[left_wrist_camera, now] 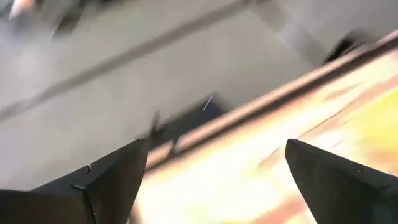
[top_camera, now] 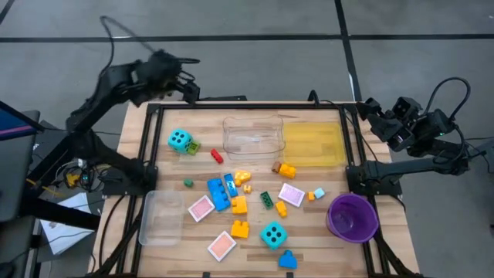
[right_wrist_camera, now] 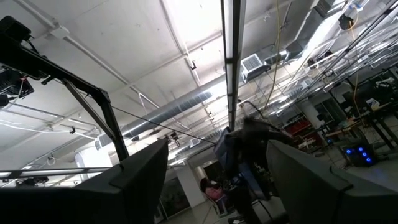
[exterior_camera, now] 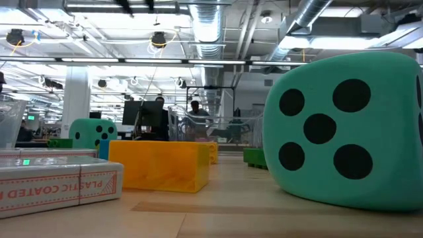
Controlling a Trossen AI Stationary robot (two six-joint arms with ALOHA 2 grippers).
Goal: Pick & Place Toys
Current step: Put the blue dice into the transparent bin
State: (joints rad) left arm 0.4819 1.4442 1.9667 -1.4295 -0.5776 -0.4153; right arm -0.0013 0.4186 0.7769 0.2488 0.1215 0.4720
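Observation:
Two turquoise foam dice lie on the wooden table, one at the far left (top_camera: 180,140) and one near the front (top_camera: 272,235), the latter large in the low view (exterior_camera: 344,132). Small blue (top_camera: 220,193), orange (top_camera: 239,228), yellow, green and red bricks and pink boxed card decks lie scattered mid-table. My left gripper (top_camera: 189,89) hovers open and empty over the table's far left corner; its wrist view (left_wrist_camera: 216,144) is blurred. My right gripper (top_camera: 370,112) is open and empty beyond the table's right edge, pointing up at the ceiling (right_wrist_camera: 217,143).
A clear tray (top_camera: 253,135) and a yellow tray (top_camera: 314,143) stand at the far middle, another clear tray (top_camera: 162,216) at the near left, and a purple bowl (top_camera: 353,216) at the near right. A dark frame (top_camera: 150,147) borders the table.

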